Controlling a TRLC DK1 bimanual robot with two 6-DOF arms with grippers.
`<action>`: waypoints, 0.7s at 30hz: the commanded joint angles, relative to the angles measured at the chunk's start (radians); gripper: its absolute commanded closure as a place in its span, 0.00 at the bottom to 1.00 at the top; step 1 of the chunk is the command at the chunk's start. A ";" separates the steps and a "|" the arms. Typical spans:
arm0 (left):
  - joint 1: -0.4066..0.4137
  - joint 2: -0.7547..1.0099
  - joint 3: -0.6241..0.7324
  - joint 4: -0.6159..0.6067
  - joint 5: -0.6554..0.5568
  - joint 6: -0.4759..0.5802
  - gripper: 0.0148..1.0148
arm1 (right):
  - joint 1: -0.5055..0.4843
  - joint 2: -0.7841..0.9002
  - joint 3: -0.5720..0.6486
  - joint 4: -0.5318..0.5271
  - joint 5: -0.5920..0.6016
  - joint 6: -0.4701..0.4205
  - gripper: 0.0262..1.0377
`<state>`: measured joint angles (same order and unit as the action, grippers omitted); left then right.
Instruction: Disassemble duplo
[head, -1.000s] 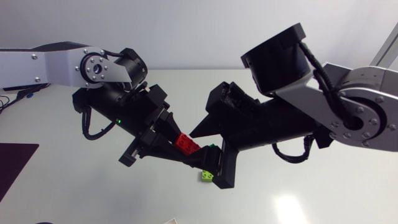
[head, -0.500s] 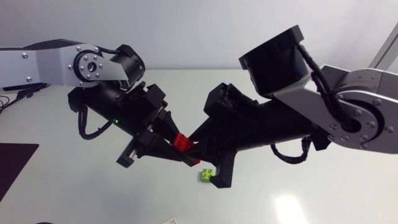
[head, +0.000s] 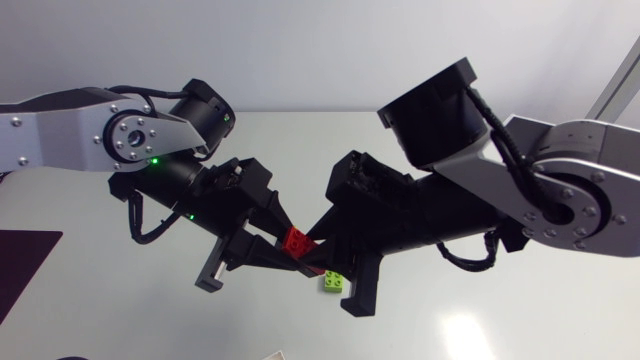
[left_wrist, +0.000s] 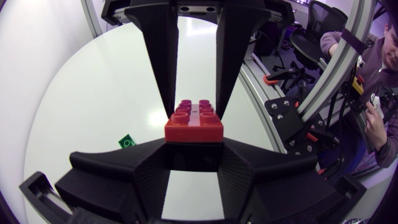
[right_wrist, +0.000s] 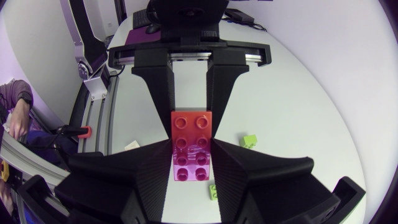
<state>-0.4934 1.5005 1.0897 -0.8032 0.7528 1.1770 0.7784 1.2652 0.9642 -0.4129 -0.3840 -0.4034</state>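
Observation:
A red brick (head: 296, 239) hangs above the table between my two grippers. My left gripper (head: 283, 246) comes in from the left and is shut on the red brick (left_wrist: 194, 122), as the left wrist view shows at its fingertips (left_wrist: 149, 163). From the opposite side my right gripper (head: 319, 254) is shut on the same red brick. In the right wrist view the red brick sits between its fingers (right_wrist: 233, 167).
A light green brick (head: 333, 282) lies on the white table (head: 520, 320) under the right gripper. The right wrist view shows two light green bricks (right_wrist: 250, 142) (right_wrist: 213, 191) on the table. A dark green brick (left_wrist: 127, 142) lies below the left gripper.
My right gripper has closed from open onto the red brick. Both grippers have sunk slightly, and the left arm's wrist has turned.

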 joint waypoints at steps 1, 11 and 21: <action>0.006 -0.011 -0.048 -0.002 -0.052 0.003 0.74 | -0.011 -0.046 -0.009 -0.015 0.010 0.015 0.83; 0.033 -0.020 -0.076 0.016 -0.072 -0.004 0.74 | -0.030 -0.119 -0.019 -0.024 0.039 0.012 0.83; 0.147 -0.039 -0.152 0.205 -0.182 -0.266 0.73 | -0.162 -0.135 -0.165 -0.001 0.088 -0.066 0.83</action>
<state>-0.3443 1.4780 0.9993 -0.6170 0.5976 1.0061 0.6334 1.1458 0.8436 -0.4194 -0.3046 -0.4431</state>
